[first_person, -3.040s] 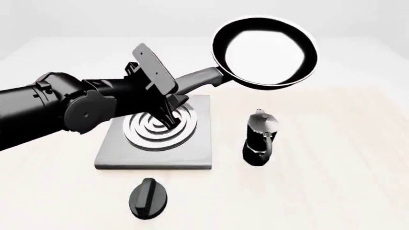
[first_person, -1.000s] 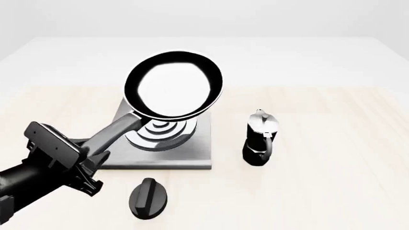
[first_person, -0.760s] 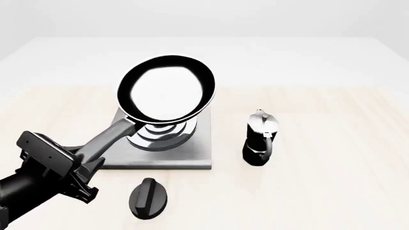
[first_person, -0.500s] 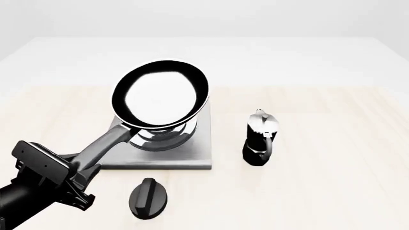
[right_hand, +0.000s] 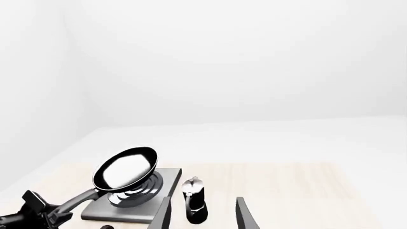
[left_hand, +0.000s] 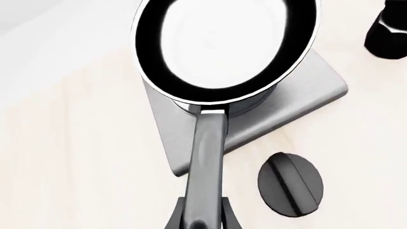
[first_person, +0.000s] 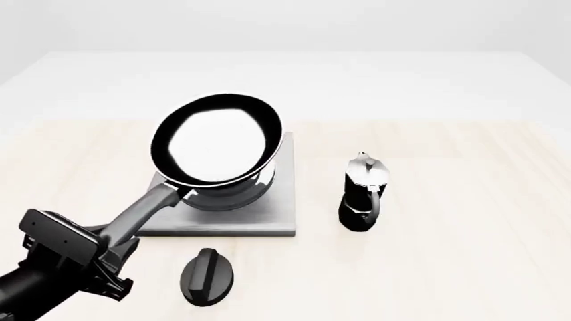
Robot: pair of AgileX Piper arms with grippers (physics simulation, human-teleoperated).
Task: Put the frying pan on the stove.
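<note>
The frying pan [first_person: 216, 138], black with a pale glossy inside, is tilted over the burner of the grey stove [first_person: 277, 215], far rim raised. Its base sits very low on the rings; I cannot tell if it touches them. My left gripper [first_person: 114, 239] is shut on the end of the pan's handle [first_person: 144, 208], in front of the stove's front left corner. The left wrist view shows the pan [left_hand: 226, 43], the handle [left_hand: 207, 152], the stove [left_hand: 305, 98] and the left gripper [left_hand: 200, 212]. My right gripper [right_hand: 203, 200] is open and empty, and absent from the front view.
A black-and-silver moka pot [first_person: 364, 192] stands right of the stove. A small black oval knob piece [first_person: 207, 277] lies in front of the stove, close to my left gripper. The right wrist view shows the pan [right_hand: 125, 169], the stove [right_hand: 127, 212] and the moka pot [right_hand: 195, 193].
The left gripper has lowered the pan onto the burner area and drawn it slightly left and toward me. The burner rings are now mostly hidden under the pan.
</note>
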